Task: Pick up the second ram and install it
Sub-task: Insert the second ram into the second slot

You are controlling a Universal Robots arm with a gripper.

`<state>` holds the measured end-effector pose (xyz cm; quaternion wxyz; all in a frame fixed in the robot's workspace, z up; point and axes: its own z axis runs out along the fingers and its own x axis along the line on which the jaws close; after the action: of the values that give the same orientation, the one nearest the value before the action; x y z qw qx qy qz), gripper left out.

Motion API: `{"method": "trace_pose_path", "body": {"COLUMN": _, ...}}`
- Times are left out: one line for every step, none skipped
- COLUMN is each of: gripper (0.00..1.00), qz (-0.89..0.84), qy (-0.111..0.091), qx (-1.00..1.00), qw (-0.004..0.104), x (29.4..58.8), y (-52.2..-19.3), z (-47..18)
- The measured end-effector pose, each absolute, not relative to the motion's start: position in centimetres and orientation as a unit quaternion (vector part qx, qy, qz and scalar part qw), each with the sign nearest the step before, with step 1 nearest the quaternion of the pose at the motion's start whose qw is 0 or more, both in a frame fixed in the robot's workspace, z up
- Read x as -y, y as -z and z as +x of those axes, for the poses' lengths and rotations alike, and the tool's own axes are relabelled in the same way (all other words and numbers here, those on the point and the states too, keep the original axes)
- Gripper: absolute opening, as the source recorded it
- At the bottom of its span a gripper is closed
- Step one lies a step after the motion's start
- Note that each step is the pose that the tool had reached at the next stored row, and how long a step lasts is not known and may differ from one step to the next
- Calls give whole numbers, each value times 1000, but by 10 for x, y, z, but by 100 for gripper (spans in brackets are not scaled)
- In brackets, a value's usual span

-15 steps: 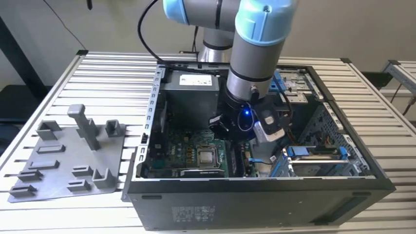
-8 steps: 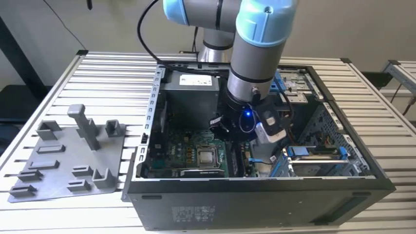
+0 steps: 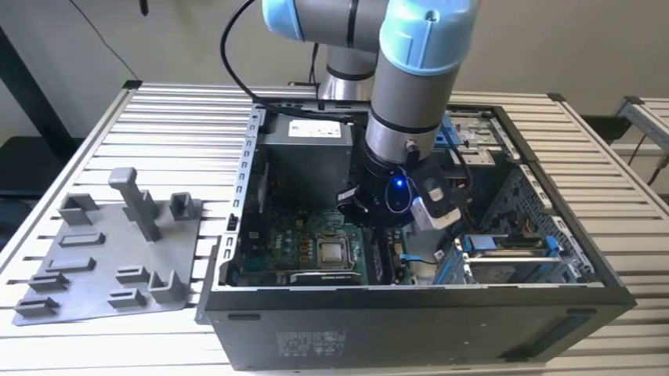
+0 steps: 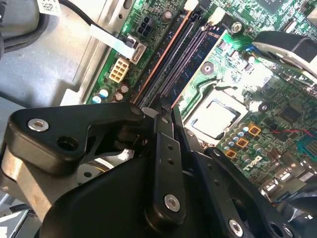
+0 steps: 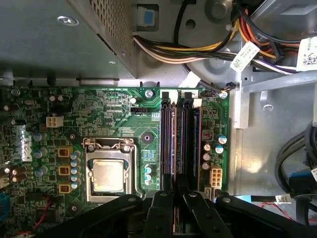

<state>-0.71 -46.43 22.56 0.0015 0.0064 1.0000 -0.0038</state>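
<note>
Your claw point(image 5: 174, 196) is down inside the open computer case point(image 3: 418, 329), fingers drawn narrow over the end of the memory slots point(image 5: 179, 141). The second ram point(image 4: 171, 64), a thin dark stick, appears to stand edge-up in the slots between the fingertips; you cannot tell whether the pads are gripping it. Beside the claw, across a strip of green motherboard point(image 5: 114, 111), lies the silver processor socket point(image 5: 109, 173). On its other side are capacitors and a white connector point(image 5: 216, 177). Bundled cables point(image 5: 198, 49) crowd beyond the slots. Outside the case, the grey fixture plate point(image 3: 110, 262) rests on the slatted bench point(image 3: 178, 117).
</note>
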Motion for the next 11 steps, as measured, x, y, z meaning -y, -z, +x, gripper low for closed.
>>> {"method": "trace_pose_path", "body": {"gripper": 14, "qz": 6, "qy": 4, "qx": -1000, "qw": 2, "x": 464, "y": -226, "z": -7}}
{"method": "trace_pose_path", "body": {"gripper": 14, "qz": 6, "qy": 4, "qx": -1000, "qw": 2, "x": 464, "y": -226, "z": -7}}
{"method": "trace_pose_path", "body": {"gripper": 14, "qz": 6, "qy": 4, "qx": -1000, "qw": 2, "x": 464, "y": -226, "z": -7}}
{"method": "trace_pose_path", "body": {"gripper": 14, "qz": 6, "qy": 4, "qx": -1000, "qw": 2, "x": 464, "y": -226, "z": -7}}
{"method": "trace_pose_path", "body": {"gripper": 14, "qz": 6, "qy": 4, "qx": -1000, "qw": 2, "x": 464, "y": -226, "z": -7}}
{"method": "trace_pose_path", "body": {"gripper": 14, "qz": 6, "qy": 4, "qx": -1000, "qw": 2, "x": 464, "y": -226, "z": -7}}
{"method": "trace_pose_path", "body": {"gripper": 14, "qz": 6, "qy": 4, "qx": -1000, "qw": 2, "x": 464, "y": -225, "z": -7}}
{"method": "trace_pose_path", "body": {"gripper": 14, "qz": 6, "qy": 4, "qx": -1000, "qw": 2, "x": 464, "y": -225, "z": -7}}
{"method": "trace_pose_path", "body": {"gripper": 14, "qz": 7, "qy": 4, "qx": -1000, "qw": 2, "x": 464, "y": -225, "z": -7}}
{"method": "trace_pose_path", "body": {"gripper": 14, "qz": 7, "qy": 4, "qx": -1000, "qw": 2, "x": 464, "y": -225, "z": -7}}
{"method": "trace_pose_path", "body": {"gripper": 14, "qz": 8, "qy": 4, "qx": -1000, "qw": 2, "x": 464, "y": -225, "z": -7}}
